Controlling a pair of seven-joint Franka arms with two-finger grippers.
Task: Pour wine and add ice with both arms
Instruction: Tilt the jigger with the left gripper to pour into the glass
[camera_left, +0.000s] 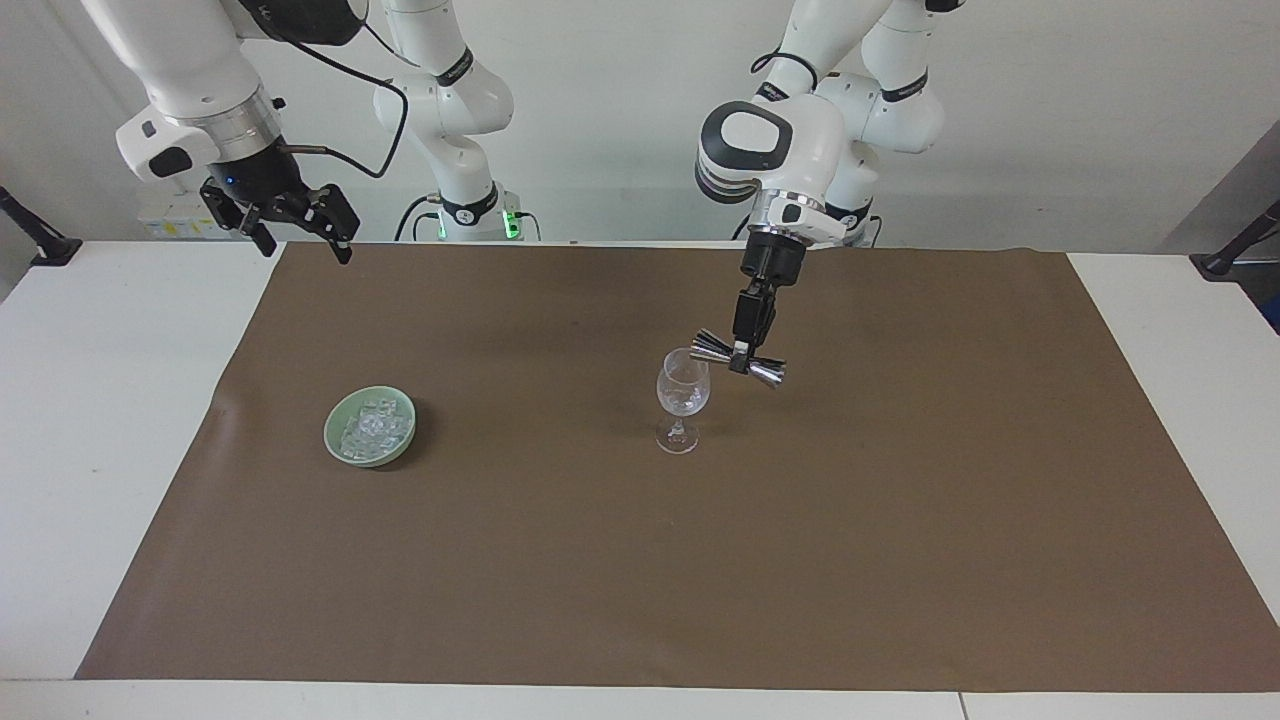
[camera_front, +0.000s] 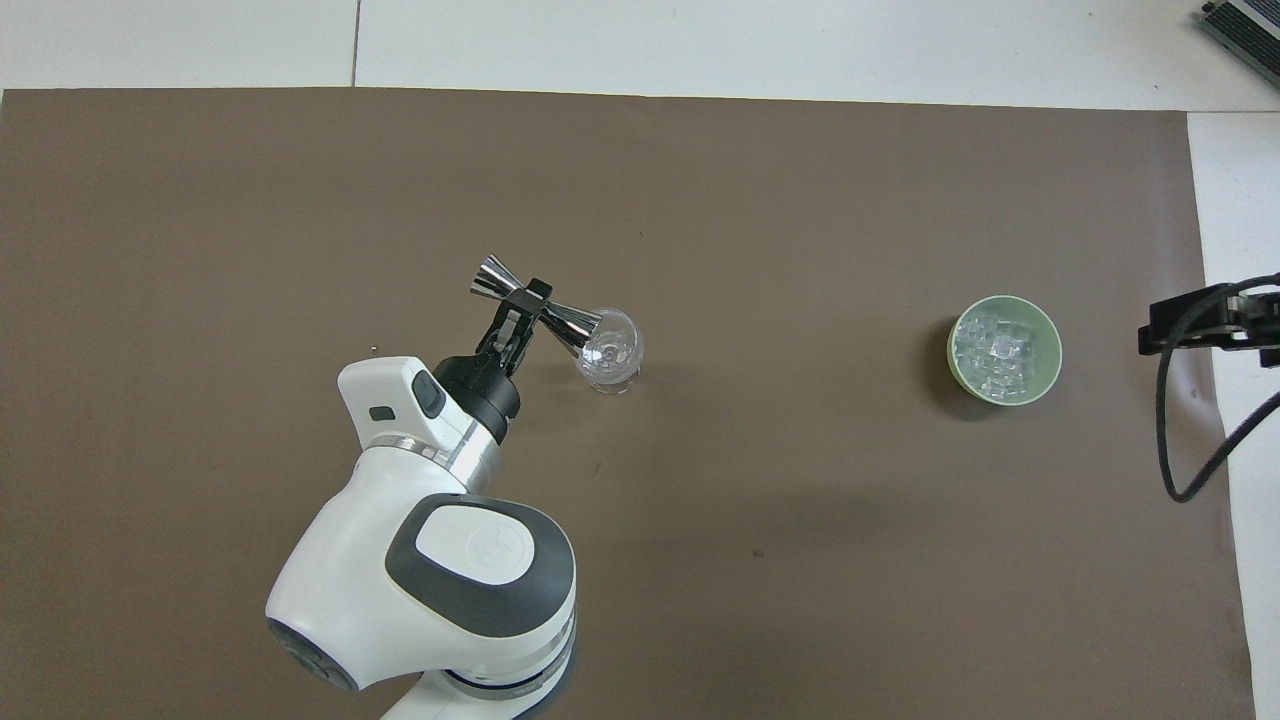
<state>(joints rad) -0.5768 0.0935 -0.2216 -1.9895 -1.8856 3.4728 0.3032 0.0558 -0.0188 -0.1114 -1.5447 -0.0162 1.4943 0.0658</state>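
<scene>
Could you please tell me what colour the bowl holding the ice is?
Pale green bowl; it shows best in the overhead view.

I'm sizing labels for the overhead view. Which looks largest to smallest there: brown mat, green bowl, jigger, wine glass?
1. brown mat
2. jigger, raised nearer the camera, so unsure against the bowl
3. green bowl
4. wine glass
</scene>
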